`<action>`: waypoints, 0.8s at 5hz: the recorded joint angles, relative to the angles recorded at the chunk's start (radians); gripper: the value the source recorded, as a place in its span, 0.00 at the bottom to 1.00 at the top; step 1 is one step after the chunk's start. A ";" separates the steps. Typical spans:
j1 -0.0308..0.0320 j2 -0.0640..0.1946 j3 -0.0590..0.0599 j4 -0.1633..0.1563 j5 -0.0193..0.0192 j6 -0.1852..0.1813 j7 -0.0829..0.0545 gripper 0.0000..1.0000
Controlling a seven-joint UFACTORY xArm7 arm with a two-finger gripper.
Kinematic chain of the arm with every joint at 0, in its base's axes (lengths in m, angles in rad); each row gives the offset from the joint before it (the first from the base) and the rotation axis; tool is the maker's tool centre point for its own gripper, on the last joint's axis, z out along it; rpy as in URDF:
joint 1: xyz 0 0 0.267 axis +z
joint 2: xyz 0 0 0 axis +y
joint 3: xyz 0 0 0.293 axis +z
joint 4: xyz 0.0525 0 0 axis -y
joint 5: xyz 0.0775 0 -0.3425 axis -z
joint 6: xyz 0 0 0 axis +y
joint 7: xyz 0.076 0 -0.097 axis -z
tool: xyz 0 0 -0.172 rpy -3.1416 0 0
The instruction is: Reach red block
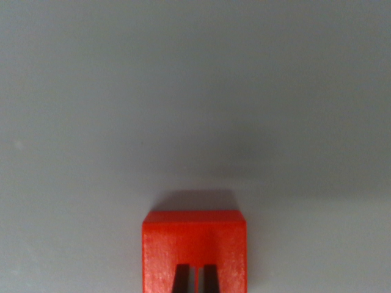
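No readable text, labels, brands, numbers or signs anywhere in wrist view. Glossy red plastic block (194, 244): faces plain, no markings. Matte grey table surface (195, 91): blank, no print.

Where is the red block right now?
In the wrist view the red block sits at the bottom middle on the plain grey table, right under the hand, whose dark fingertips show in front of it.
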 joint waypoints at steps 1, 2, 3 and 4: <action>-0.0008 0.004 -0.001 -0.015 0.0000 -0.018 -0.002 0.00; -0.0008 0.004 -0.001 -0.015 0.0000 -0.018 -0.002 0.00; -0.0013 0.006 -0.002 -0.026 0.0000 -0.031 -0.003 0.00; -0.0013 0.006 -0.002 -0.026 0.0000 -0.031 -0.003 0.00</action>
